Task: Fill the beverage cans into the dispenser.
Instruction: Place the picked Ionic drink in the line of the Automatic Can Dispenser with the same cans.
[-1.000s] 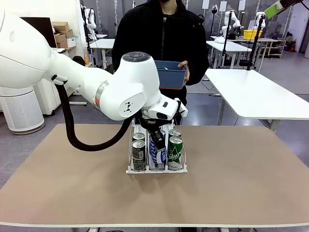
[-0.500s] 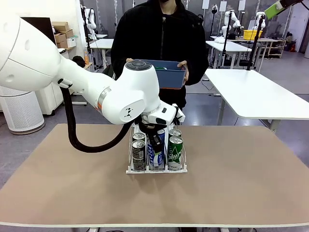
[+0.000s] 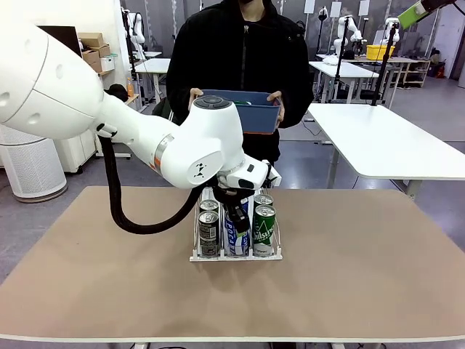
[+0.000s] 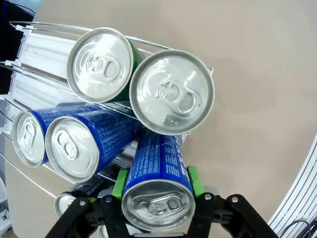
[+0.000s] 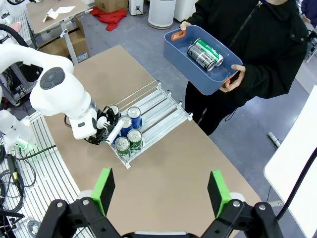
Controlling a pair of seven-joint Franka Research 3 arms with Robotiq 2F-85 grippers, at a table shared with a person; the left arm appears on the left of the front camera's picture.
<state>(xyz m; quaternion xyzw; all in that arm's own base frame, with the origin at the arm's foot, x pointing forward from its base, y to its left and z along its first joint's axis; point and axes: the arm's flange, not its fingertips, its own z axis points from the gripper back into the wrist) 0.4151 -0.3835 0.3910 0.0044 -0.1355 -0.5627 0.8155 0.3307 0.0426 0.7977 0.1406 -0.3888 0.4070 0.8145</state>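
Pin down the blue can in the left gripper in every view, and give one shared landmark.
Front view: blue can centre, at the dispenser's middle lane, under the left gripper.
Left wrist view: bottom centre, between the green pads.
Right wrist view: left of centre, tilted, beside the white arm.
Shared landmark: the white dispenser.

White rounded arm (image 3: 196, 145), black hose (image 3: 110, 182), seemingly orange joint ring (image 3: 156, 154); left end effector (image 4: 156, 182) black, green-padded.

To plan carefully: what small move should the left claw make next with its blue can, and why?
Probably ease it down into the middle lane of the dispenser: the left claw grips the blue can tilted there, beside two other blue cans.
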